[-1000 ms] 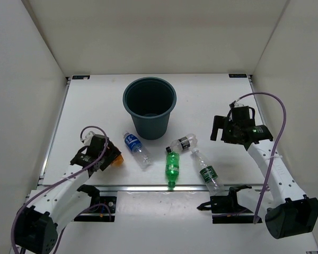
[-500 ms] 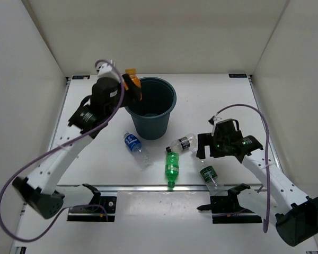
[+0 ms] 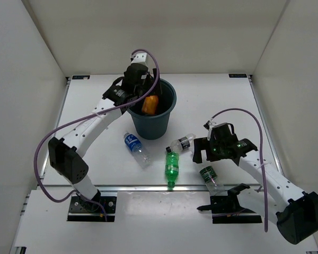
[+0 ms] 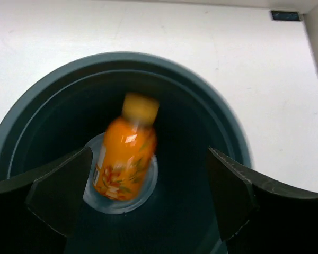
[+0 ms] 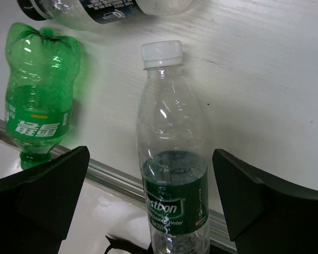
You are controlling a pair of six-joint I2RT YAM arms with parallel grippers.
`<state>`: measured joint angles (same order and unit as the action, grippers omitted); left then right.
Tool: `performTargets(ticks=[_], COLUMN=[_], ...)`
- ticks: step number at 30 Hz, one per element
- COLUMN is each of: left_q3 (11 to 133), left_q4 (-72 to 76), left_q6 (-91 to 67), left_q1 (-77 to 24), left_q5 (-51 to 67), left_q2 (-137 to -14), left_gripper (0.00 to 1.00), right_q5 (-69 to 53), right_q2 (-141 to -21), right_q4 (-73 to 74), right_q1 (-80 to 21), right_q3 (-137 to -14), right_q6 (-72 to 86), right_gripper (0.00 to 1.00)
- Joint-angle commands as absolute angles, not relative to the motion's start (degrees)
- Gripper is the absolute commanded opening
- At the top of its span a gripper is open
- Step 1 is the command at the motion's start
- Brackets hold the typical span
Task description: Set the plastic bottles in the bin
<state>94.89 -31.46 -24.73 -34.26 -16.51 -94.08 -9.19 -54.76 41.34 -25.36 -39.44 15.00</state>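
Observation:
My left gripper (image 3: 144,89) hangs open over the dark teal bin (image 3: 151,128). The stubby orange bottle (image 4: 125,154) is blurred, loose between the spread fingers, and high inside the bin (image 4: 148,57). It shows orange inside the bin (image 3: 150,105) from above too. On the table lie a clear blue-labelled bottle (image 3: 135,149), a green bottle (image 3: 172,166) and two clear dark-labelled bottles (image 3: 183,142) (image 3: 209,175). My right gripper (image 3: 203,154) is open above the nearer dark-labelled bottle (image 5: 173,159), its fingers on either side of it in the wrist view.
A metal rail (image 3: 122,187) runs along the table's near edge, at the near ends of the green bottle (image 5: 38,108) and the dark-labelled one. White walls close the table in on three sides. Two black stands (image 3: 229,200) sit below the rail.
The left arm lifted the orange bottle from the table's near left to above the bin and opened, and the bottle dropped in. The right arm moved left and nearer, over the dark-labelled bottle.

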Motion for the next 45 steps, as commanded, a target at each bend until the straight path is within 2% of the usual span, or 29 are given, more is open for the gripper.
performTargets(ticks=[1, 6, 9, 11, 12, 14, 15, 18, 20, 26, 29, 32, 34, 38, 42, 45], left_q3=[101.4, 97.9, 86.2, 79.2, 74.8, 68.2, 64.6, 58.2, 54.9, 46.6, 41.9, 37.8, 34.5, 32.3, 30.3, 30.3], left_q4=[-32.7, -33.5, -32.3, -32.9, -33.7, -35.2, -36.3, -39.5, -40.6, -39.8, -37.5, -35.9, -35.4, -36.6, -38.1, -40.3], left_q6=[-22.0, -19.9, -21.3, -23.9, -25.1, -27.9, -29.6, -32.2, -33.7, -38.3, -41.3, -43.7, -44.9, -46.8, -48.7, -49.8], left_q1=[-34.8, -35.1, -33.6, -31.7, -29.9, -26.8, -25.5, -21.2, -19.3, -20.0, -20.5, -20.5, -20.5, -20.1, -21.0, -20.8], left_q5=[-16.1, -18.5, -20.3, -19.6, -17.7, -17.1, -17.3, -16.3, -15.6, -11.6, -7.9, -4.8, -4.4, -4.1, -4.0, -3.9], left_q2=[-90.6, -81.2, -72.1, -66.3, -63.0, -57.8, -54.8, -48.7, -45.9, -42.7, -42.7, -41.4, -40.5, -38.4, -36.2, -33.6], left_gripper=[0.99, 0.99, 0.99, 0.99, 0.99, 0.99, 0.99, 0.99, 0.99, 0.99, 0.99, 0.99, 0.98, 0.99, 0.99, 0.98], right_q5=[-10.2, -8.9, -9.1, -8.3, -8.3, -8.0, -7.7, -8.0, -8.1, -9.1, -10.3, -9.6, -6.4, -4.3, -10.7, -13.1], right_q2=[-57.2, -60.9, -62.6, -63.9, -64.5, -65.6, -65.9, -64.5, -62.2, -55.7, -56.5, -61.8, -68.0, -78.6, -86.0, -93.7], right_q4=[37.5, 34.1, 32.9, 32.1, 31.7, 32.2, 32.9, 34.0, 34.8, 37.4, 36.1, 33.6, 30.5, 20.1, 6.2, 3.0], right_q1=[-25.0, -24.3, -24.0, -24.0, -23.6, -22.8, -21.5, -17.8, -15.8, -8.1, -7.1, -11.2, -17.9, -26.0, -30.3, -33.3], right_q3=[-38.1, -35.7, -35.0, -34.6, -34.5, -34.9, -34.9, -36.6, -37.1, -43.2, -52.0, -64.7, -76.0, -93.3, -99.8, -105.7], right_q6=[14.3, 15.0, 14.9, 15.1, 15.5, 15.1, 15.1, 15.3, 14.9, 12.3, 10.5, 9.0, 6.9, 3.1, 2.4, 2.7], right_gripper=[0.99, 0.98, 0.93, 0.81, 0.78, 0.61, 0.57, 0.28, 0.20, 0.15, 0.11, 0.11, 0.11, 0.11, 0.09, 0.12])
